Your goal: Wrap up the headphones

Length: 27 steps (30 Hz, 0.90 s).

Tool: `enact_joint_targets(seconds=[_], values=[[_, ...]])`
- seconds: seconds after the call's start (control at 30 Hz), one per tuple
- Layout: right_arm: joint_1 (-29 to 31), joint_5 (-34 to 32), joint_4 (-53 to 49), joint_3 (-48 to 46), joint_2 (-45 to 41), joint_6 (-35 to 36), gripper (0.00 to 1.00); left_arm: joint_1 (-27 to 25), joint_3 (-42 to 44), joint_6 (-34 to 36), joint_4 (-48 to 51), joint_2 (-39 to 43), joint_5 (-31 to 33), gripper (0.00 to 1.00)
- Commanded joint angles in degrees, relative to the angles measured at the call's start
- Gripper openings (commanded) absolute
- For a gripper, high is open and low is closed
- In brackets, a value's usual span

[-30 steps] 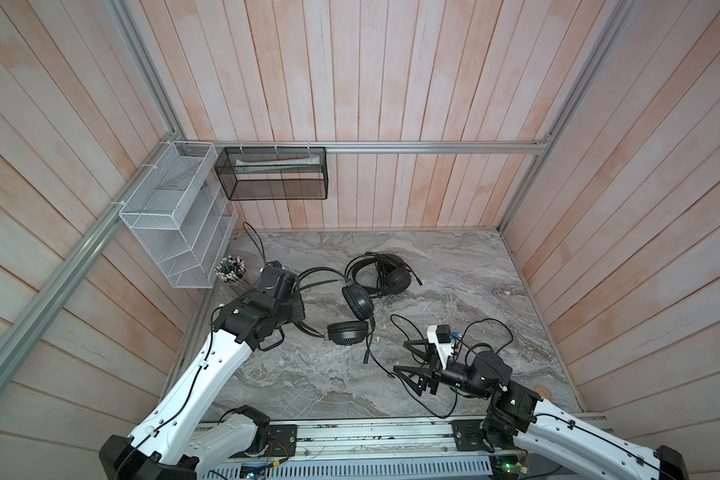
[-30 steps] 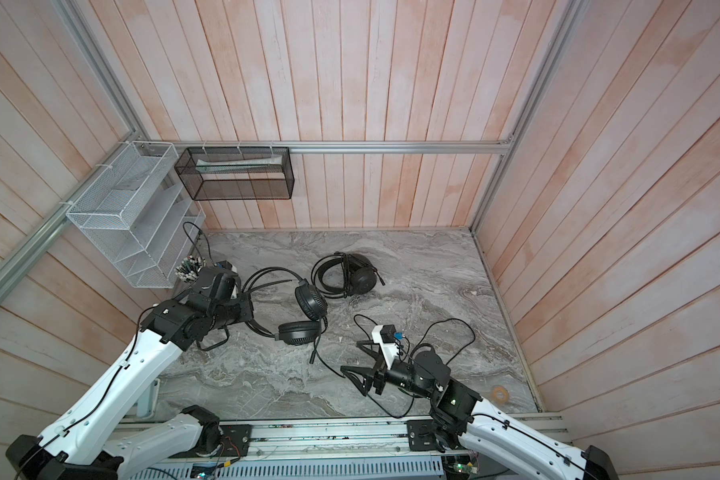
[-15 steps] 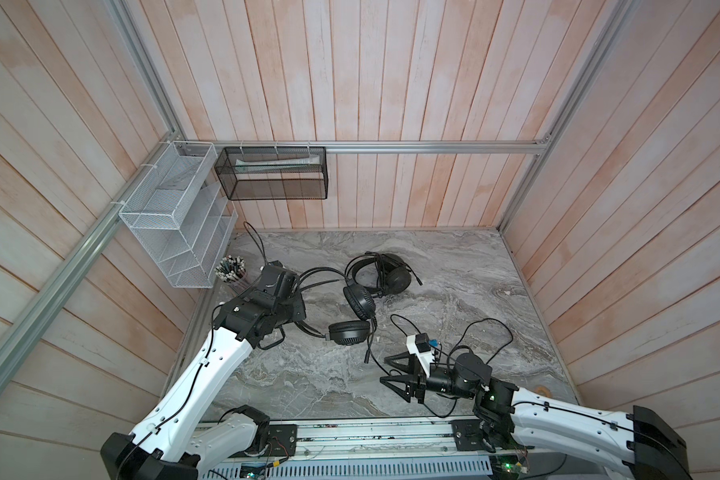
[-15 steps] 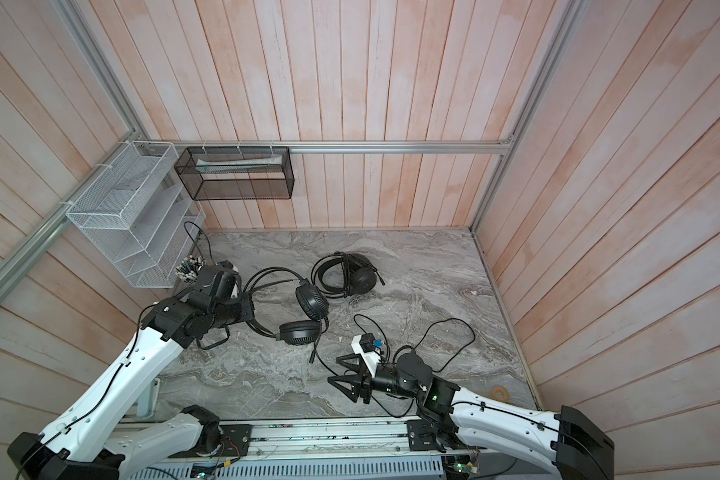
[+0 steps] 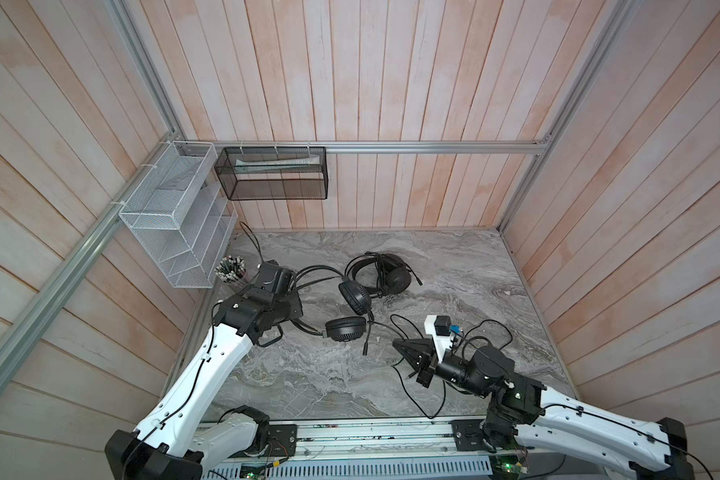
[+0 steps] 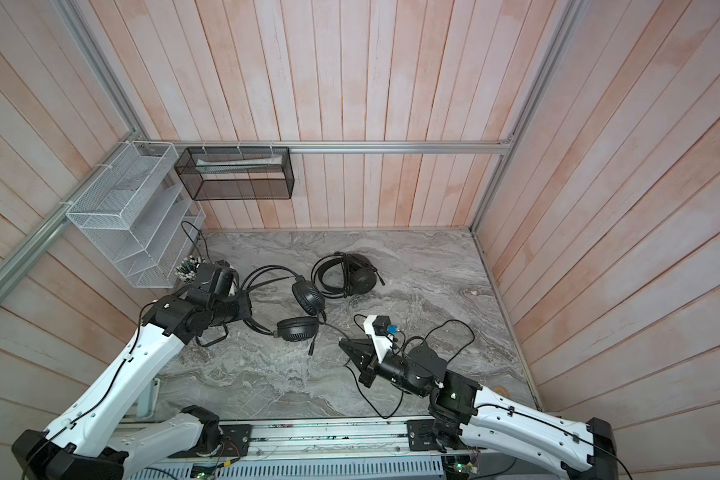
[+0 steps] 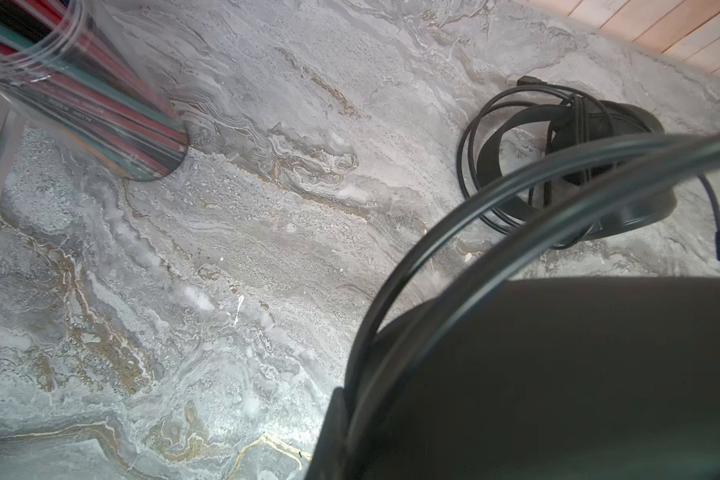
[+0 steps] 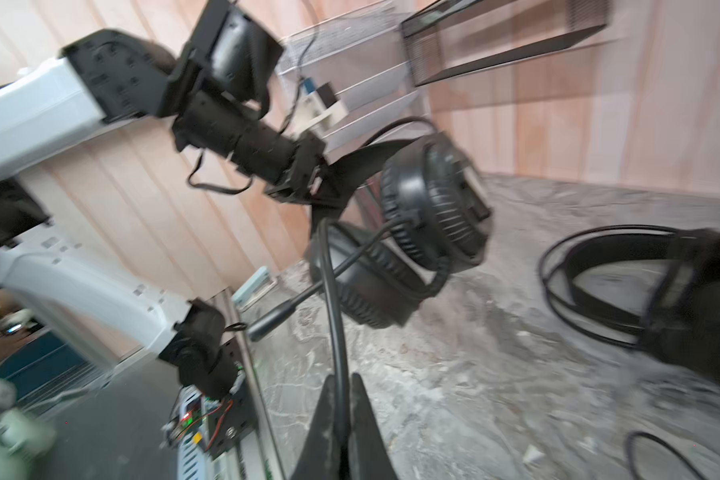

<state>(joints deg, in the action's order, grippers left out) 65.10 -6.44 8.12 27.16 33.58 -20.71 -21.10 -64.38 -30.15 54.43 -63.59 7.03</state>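
Observation:
One of the headphones hangs in the air over mid-table in both top views, its earcups (image 5: 354,297) (image 6: 296,329) spread apart. My left gripper (image 8: 321,183) is shut on its headband (image 7: 454,232), mostly hidden under the wrist in both top views. Its thin black cable (image 8: 333,291) runs from the lower earcup into my right gripper (image 8: 341,380) (image 5: 396,342), which is shut on it well above the table. The short boom mic (image 8: 275,318) points toward the front rail. More cable loops (image 5: 489,328) beside the right arm.
The other headphones (image 5: 385,274) (image 7: 578,174) lie at the back with cable wound around them. A clear cup of pens (image 5: 230,268) stands by the left wrist. A white wire rack (image 5: 175,232) and a black mesh basket (image 5: 273,178) hang on the walls.
My right gripper went from open to shut on the cable, after swinging left and then away from the front rail. The left arm and the held headband have not moved.

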Motion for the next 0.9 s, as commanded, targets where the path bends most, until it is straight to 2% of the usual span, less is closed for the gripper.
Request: enact_joint_targets(seconds=[0.0,0.13,0.27,0.4,0.6,0.87], values=[[0.0,-10.0,-12.3,4.2,0.9,2.6,0.0,0.5,-0.1,-0.2,-3.3,0.1,-2.6,0.0],[0.5,-0.6,-12.4,7.4,5.5,4.4,0.0,0.6,0.2,0.7,-3.8,-0.2,-3.0,0.0],[0.9,3.8,-17.3,14.3,10.0,9.9,0.0,0.3,1.4,2.7,-4.1,-0.3,-1.6,0.0],[0.9,-0.3,-26.5,24.5,17.9,14.8,0.0,-2.6,3.2,6.0,-4.6,-0.4,0.7,0.0],[0.8,-7.9,-29.3,33.4,25.0,21.0,0.0,-9.5,6.2,10.8,-6.9,1.9,6.5,0.0],[-3.9,-10.5,-29.0,42.0,34.9,25.8,0.02,-14.8,9.4,14.7,-10.3,6.3,3.8,0.0]])
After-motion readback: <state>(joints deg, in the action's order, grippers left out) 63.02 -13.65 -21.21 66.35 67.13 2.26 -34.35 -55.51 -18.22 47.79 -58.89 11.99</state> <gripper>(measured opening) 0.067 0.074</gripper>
